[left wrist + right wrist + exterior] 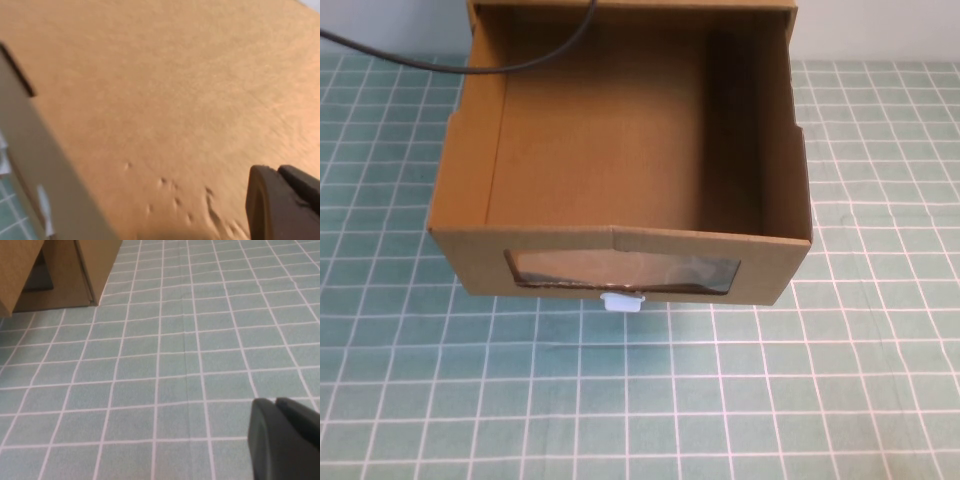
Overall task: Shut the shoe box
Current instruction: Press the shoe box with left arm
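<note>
One open shoe box (pixel 620 190); left pincer (pixel 280 205) beside cardboard, right pincer (pixel 285 437) over mat; openings indiscernible.

Brown matt cardboard drawer-style shoe box (pixel 610 140), inside plain & smooth; front has glossy clear plastic window (pixel 620 272) w/ reflections, small white smooth plastic pull tab (pixel 623 302) below. Left wrist view: cardboard face w/ small dents. Desk (pixel 820 400): teal checked mat, white grid lines, matt, one faint crease.

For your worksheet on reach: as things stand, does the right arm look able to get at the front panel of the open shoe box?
Probably yes. The right gripper hangs over bare mat, nothing between it and the shoe box. The left gripper sits close against cardboard.
</note>
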You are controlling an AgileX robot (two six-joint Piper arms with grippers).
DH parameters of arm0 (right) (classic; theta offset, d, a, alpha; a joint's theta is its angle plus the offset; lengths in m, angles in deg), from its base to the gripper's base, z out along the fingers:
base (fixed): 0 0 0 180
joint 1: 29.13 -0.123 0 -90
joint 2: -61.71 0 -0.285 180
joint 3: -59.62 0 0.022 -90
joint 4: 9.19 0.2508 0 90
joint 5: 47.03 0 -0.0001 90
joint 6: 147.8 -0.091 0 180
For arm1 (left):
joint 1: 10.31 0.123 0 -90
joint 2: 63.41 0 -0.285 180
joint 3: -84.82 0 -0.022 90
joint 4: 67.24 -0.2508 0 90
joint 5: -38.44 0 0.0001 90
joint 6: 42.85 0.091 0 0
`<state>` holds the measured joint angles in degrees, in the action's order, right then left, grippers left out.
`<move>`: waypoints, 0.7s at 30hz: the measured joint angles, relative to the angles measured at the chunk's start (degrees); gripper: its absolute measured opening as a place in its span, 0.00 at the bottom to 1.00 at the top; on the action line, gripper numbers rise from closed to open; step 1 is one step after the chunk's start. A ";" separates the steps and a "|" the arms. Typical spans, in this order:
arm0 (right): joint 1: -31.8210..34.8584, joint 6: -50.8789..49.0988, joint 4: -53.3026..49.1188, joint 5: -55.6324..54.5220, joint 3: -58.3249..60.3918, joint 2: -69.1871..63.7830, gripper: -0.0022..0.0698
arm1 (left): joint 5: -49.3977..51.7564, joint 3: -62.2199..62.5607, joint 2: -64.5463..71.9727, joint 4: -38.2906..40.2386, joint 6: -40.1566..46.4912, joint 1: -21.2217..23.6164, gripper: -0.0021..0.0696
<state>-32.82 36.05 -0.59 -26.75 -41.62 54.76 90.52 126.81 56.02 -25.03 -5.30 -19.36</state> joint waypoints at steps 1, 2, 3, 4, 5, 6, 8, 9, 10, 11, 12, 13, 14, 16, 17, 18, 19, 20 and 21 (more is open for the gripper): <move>0.00 0.00 0.00 0.00 0.00 0.00 0.01 | 1.11 2.26 1.75 -0.57 -0.76 -0.25 0.02; 0.00 0.00 0.00 0.00 0.00 0.00 0.01 | 1.96 3.85 3.23 -1.21 -1.58 -0.28 0.02; 0.00 0.00 0.00 0.00 0.00 0.00 0.01 | 2.91 5.54 4.41 -1.86 -2.30 -0.38 0.02; 0.00 0.00 0.00 0.00 0.00 0.00 0.01 | 3.55 6.85 5.25 -2.54 -2.79 -0.38 0.02; 0.00 0.00 0.00 0.00 0.00 0.00 0.01 | 3.86 7.58 5.57 -2.99 -3.32 -0.38 0.02; 0.00 0.00 0.00 0.00 0.00 0.00 0.01 | 4.17 8.13 5.65 -3.74 -3.59 -0.38 0.02; 0.00 0.00 0.00 -0.20 0.00 0.00 0.01 | 5.02 8.71 5.65 -5.28 -4.10 -0.38 0.02; 0.00 0.00 0.00 -0.76 0.00 0.00 0.01 | 5.29 8.83 5.65 -5.83 -4.25 -0.38 0.02; 0.00 0.00 0.35 -1.88 0.00 0.00 0.01 | 5.58 8.97 5.65 -6.31 -4.49 -0.38 0.02; 0.00 0.00 1.08 -3.18 0.00 0.00 0.01 | 5.70 8.97 5.65 -6.74 -4.65 -0.38 0.02; 0.00 0.00 2.90 -5.23 0.00 0.00 0.01 | 5.71 9.07 5.65 -7.30 -4.73 -0.38 0.02; 0.00 0.00 5.39 -7.44 0.00 0.00 0.01 | 5.80 9.06 5.65 -7.62 -4.74 -0.38 0.02; 0.00 0.00 7.69 -9.78 0.00 0.00 0.01 | 5.80 9.06 5.65 -7.88 -4.85 -0.38 0.02; 0.00 0.00 14.12 -14.41 0.00 0.00 0.01 | 5.83 9.06 5.65 -8.13 -4.82 -0.38 0.02; 0.00 0.00 17.07 -16.07 0.00 0.00 0.01 | 5.93 9.06 5.65 -8.13 -4.82 -0.38 0.02; 0.00 0.00 19.60 -17.91 0.00 0.00 0.01 | 5.93 9.06 5.65 -8.13 -4.82 -0.38 0.02; 0.00 0.00 21.60 -19.39 0.00 0.00 0.01 | 5.93 9.06 5.65 -8.13 -4.82 -0.38 0.02; 0.00 0.00 23.01 -20.28 0.00 0.00 0.01 | 5.93 9.06 5.65 -8.13 -4.82 -0.38 0.02; 0.00 0.00 24.59 -21.42 0.00 0.00 0.01 | 5.95 9.06 5.65 -8.13 -4.82 -0.38 0.02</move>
<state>-32.82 36.05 24.00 -48.18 -41.62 54.76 96.47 135.87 61.68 -33.15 -10.13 -19.74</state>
